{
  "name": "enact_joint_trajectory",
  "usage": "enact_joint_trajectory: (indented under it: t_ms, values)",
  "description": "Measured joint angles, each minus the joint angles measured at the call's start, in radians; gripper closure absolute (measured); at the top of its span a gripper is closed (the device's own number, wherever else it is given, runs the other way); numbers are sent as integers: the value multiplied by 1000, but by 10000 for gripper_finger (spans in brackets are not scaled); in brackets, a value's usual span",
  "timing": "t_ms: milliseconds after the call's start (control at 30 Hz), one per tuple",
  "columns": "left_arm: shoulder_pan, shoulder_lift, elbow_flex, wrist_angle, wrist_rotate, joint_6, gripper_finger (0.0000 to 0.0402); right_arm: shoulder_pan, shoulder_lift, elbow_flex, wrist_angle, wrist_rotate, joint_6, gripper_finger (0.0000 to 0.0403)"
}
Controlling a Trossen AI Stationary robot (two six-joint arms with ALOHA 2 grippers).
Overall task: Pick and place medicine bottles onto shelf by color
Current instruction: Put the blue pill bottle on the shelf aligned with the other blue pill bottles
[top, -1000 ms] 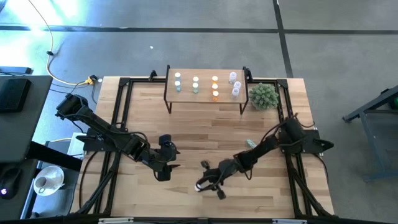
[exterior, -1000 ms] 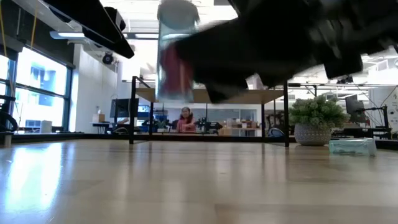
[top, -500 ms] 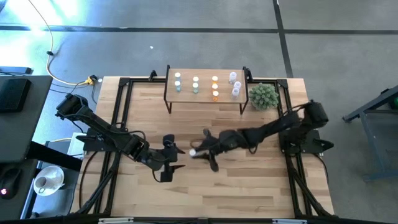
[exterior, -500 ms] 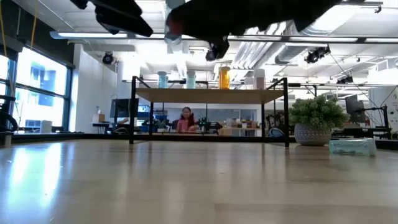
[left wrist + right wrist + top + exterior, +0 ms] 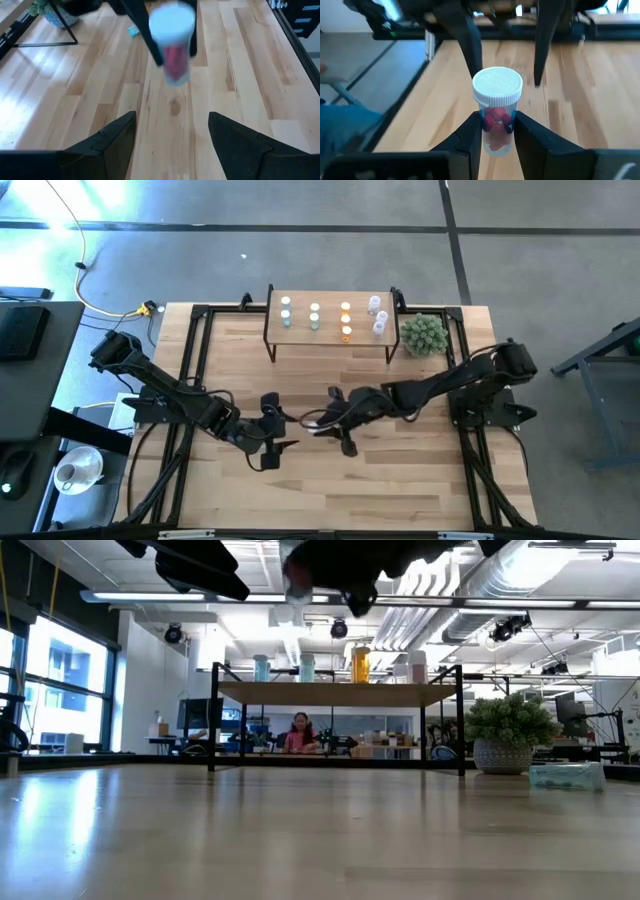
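My right gripper (image 5: pixel 496 131) has its fingers (image 5: pixel 466 137) squeezed shut on a little clear bottle (image 5: pixel 496 120) with a white cap and red pills inside. I am holding it up in the air over the middle of the table (image 5: pixel 330 480), between my two arms. The fingers pinch the bottle high up on its body, and the cap end sticks out past them.

My left gripper (image 5: pixel 171 131) is right next to it, with its fingers (image 5: pixel 112 137) spread wide open and nothing in them. It points at the bottle, which hangs just in front of it.

Here is what I think could go wrong. The bottle is small and smooth, and I only hold its upper part, so it could slip or tip if I move fast. My two arms are very close, so they could bump. The shelf (image 5: pixel 330 335) at the back of the table already has bottles (image 5: pixel 314 315) standing close together in rows by color. If I come in too low or crooked, I could knock them over. I must also put this one with the clear bottles (image 5: pixel 378 318) at the right end, not by the orange ones. A spiky green plant (image 5: pixel 423 333) sits just beside that end and could get in the way.

One more bottle (image 5: pixel 402 410) lies on the table under my right arm.

I cannot read any words or labels on anything.
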Motion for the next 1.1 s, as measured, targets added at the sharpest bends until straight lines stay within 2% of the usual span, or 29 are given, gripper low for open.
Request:
enact_joint_trajectory:
  t_ms: [233, 467, 833, 1100]
  values:
    - [0, 0, 0, 4, -2, 0, 163, -10, 75, 0, -21, -9, 12, 316]
    - [0, 0, 0, 9, -22, -12, 163, -60, 138, 0, 89, -119, -7, 316]
    - [12, 4, 0, 59, -37, -70, 163, -48, 137, 0, 167, -117, -22, 316]
    - [50, 59, -1, 139, -25, -23, 163, -43, 137, -1, 171, -110, -19, 316]
